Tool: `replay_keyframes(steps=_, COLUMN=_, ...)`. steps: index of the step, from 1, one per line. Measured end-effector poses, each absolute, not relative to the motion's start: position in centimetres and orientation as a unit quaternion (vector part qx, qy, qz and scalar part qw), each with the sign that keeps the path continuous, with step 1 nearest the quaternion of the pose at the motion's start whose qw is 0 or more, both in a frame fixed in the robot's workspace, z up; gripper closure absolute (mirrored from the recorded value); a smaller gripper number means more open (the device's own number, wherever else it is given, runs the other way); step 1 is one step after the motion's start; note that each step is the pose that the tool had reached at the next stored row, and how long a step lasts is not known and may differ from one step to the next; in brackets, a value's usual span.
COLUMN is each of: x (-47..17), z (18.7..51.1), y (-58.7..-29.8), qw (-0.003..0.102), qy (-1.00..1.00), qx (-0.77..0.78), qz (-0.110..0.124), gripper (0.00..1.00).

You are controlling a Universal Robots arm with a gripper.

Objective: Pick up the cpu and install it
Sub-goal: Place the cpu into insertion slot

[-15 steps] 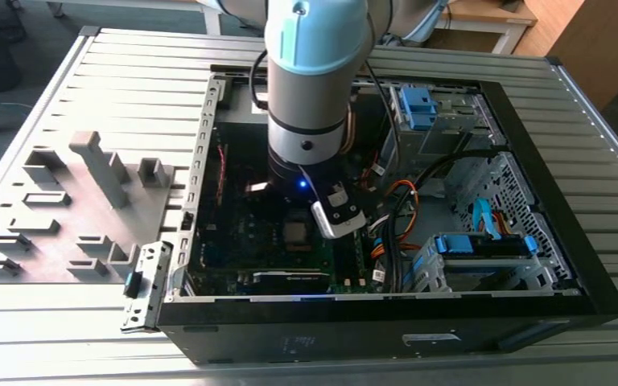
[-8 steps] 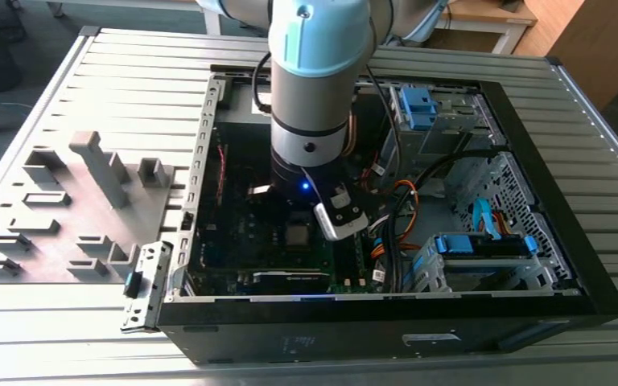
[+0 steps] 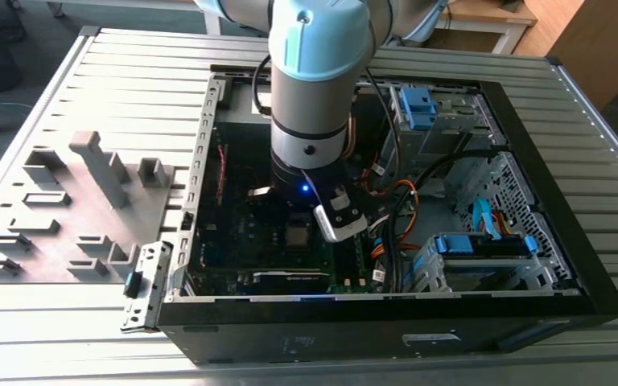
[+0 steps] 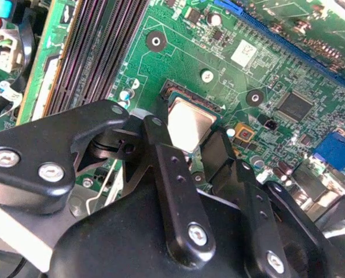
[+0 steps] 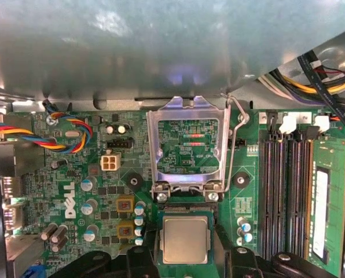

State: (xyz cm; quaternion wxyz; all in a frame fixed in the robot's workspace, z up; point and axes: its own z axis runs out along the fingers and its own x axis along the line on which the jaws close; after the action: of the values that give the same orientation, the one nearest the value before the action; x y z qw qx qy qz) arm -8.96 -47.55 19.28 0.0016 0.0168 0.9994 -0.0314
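Observation:
The cpu [image 5: 185, 240], a small square chip with a pale silvery top on a green border, lies flat over the socket on the green motherboard [image 5: 91, 174]. It also shows as a pale square [image 3: 298, 235] under the arm's wrist, inside the open computer case [image 3: 566, 265]. My gripper [image 4: 187, 145] reaches down over it. One black finger [image 4: 155, 136] presses one edge and the other finger [image 4: 219, 153] the opposite edge, so the gripper is shut on the chip. The silver socket frame [image 5: 187, 145] stands flipped open just beyond the cpu.
Dark memory slots [image 5: 282, 191] and a long green memory stick [image 5: 326, 202] run beside the socket. Cable bundles [image 5: 329, 75] and blue drive bays [image 3: 470, 245] crowd the exterior view's right. A grey fixture tray [image 3: 73, 209] lies left of the case on the slatted table [image 3: 73, 322].

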Motion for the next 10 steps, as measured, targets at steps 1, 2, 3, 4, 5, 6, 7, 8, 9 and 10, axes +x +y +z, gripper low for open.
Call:
replay_keyframes(steps=1, x=-8.96, z=19.27, y=-47.55, qw=0.002, qy=0.999, qx=0.017, qz=-0.029, gripper=0.53)
replay_keyframes(steps=2, x=-8.97, z=19.26, y=-47.55, qw=0.001, qy=0.999, qx=0.017, qz=-0.028, gripper=0.53)
replay_keyframes(steps=3, x=-8.97, z=19.26, y=-47.55, qw=0.002, qy=0.999, qx=0.017, qz=-0.028, gripper=0.53)
replay_keyframes(steps=4, x=-8.97, z=19.25, y=-47.55, qw=0.001, qy=0.999, qx=0.017, qz=-0.027, gripper=0.53)
replay_keyframes(steps=5, x=-8.97, z=19.24, y=-47.55, qw=0.002, qy=0.999, qx=0.017, qz=-0.027, gripper=0.53)
replay_keyframes(steps=6, x=-8.97, z=19.20, y=-47.55, qw=0.002, qy=0.999, qx=0.017, qz=-0.027, gripper=0.53)
replay_keyframes(steps=7, x=-8.97, z=19.17, y=-47.56, qw=0.002, qy=0.999, qx=0.017, qz=-0.027, gripper=0.53)
replay_keyframes(steps=8, x=-8.97, z=19.14, y=-47.57, qw=0.002, qy=0.999, qx=0.017, qz=-0.028, gripper=0.53)
replay_keyframes(steps=9, x=-8.97, z=19.12, y=-47.57, qw=0.002, qy=0.999, qx=0.017, qz=-0.028, gripper=0.53)
replay_keyframes(steps=10, x=-8.97, z=19.10, y=-47.58, qw=0.002, qy=0.999, qx=0.017, qz=-0.028, gripper=0.53)
